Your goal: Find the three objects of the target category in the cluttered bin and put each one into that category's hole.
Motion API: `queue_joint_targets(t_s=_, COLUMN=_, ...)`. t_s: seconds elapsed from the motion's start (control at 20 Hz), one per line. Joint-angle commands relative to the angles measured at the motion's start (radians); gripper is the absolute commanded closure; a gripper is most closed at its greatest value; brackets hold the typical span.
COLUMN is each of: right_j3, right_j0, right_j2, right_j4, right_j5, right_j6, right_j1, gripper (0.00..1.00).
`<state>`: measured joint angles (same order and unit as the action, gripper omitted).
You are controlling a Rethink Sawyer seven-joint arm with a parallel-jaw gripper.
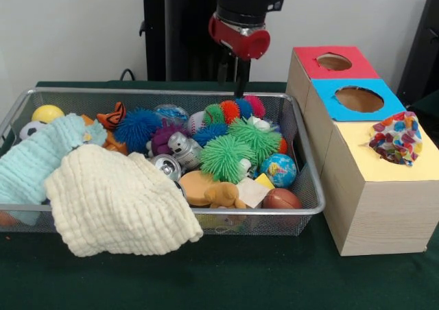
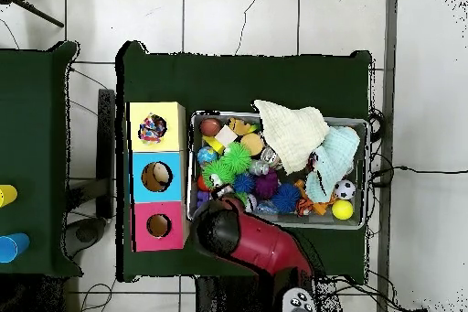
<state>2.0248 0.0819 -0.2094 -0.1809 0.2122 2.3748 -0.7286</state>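
Nearest the camera, cloths cover the wire bin's seven o'clock corner. Beyond, spiky balls remain unsorted. At three o'clock, a multicoloured object sits in the yellow hole, possibly delivered. Farthest, the pincer is down in the bin; its opening I cannot tell.

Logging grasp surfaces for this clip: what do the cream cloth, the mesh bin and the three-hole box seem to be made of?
The cream cloth looks like soft cotton muslin: crinkled, matte, draping over the rim. The mesh bin seems to be metal wire, silvery with fine see-through mesh. The three-hole box looks like pale wood or plywood with faint grain; its red, blue and yellow tops look like matte paper or paint.
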Motion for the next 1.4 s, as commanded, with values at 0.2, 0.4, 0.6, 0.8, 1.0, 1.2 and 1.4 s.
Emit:
queue_joint_targets(t_s=0.2, right_j3=-0.137, right_j0=0.102, right_j2=0.003, right_j4=0.045, right_j5=0.076, right_j6=-0.005, right_j1=-0.055, gripper=0.0)
queue_joint_targets(t_s=0.4, right_j3=-0.17, right_j0=0.141, right_j2=0.041, right_j4=0.073, right_j5=-0.002, right_j6=-0.02, right_j1=-0.028, gripper=0.0)
queue_joint_targets(t_s=0.6, right_j3=-0.162, right_j0=0.212, right_j2=0.139, right_j4=0.09, right_j5=-0.081, right_j6=-0.007, right_j1=-0.013, gripper=0.0)
queue_joint_targets(t_s=0.8, right_j3=-0.15, right_j0=0.284, right_j2=0.257, right_j4=0.108, right_j5=-0.162, right_j6=0.02, right_j1=-0.004, gripper=0.0)
queue_joint_targets(t_s=1.0, right_j3=-0.147, right_j0=0.338, right_j2=0.347, right_j4=0.139, right_j5=-0.227, right_j6=0.04, right_j1=0.013, gripper=0.0)
queue_joint_targets(t_s=1.2, right_j3=-0.168, right_j0=0.319, right_j2=0.339, right_j4=0.131, right_j5=-0.207, right_j6=0.05, right_j1=0.033, gripper=0.0)
queue_joint_targets(t_s=1.4, right_j3=-0.218, right_j0=0.289, right_j2=0.315, right_j4=0.121, right_j5=-0.14, right_j6=0.022, right_j1=0.059, gripper=0.0)
